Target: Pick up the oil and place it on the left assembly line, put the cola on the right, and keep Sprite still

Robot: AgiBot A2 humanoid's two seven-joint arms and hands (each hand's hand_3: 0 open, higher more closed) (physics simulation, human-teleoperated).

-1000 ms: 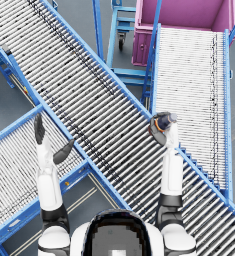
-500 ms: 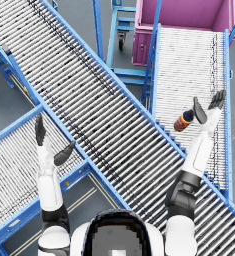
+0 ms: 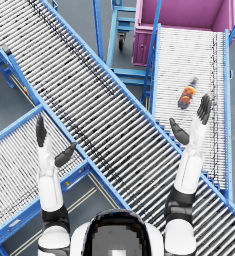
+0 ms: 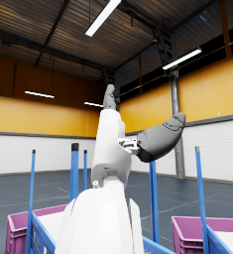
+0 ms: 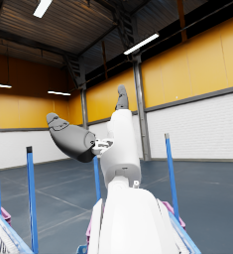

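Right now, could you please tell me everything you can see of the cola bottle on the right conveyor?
The cola bottle is small, with an orange band round a darker body; its label is too blurred to read. It lies on its side on the rollers of the right conveyor, neck towards the purple bin. The right hand, fingers spread, is near it, not touching.

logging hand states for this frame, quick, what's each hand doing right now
Left hand: open, fingers apart, holding nothing.
Right hand: open, holding nothing; the bottle lies apart from it on the right conveyor.
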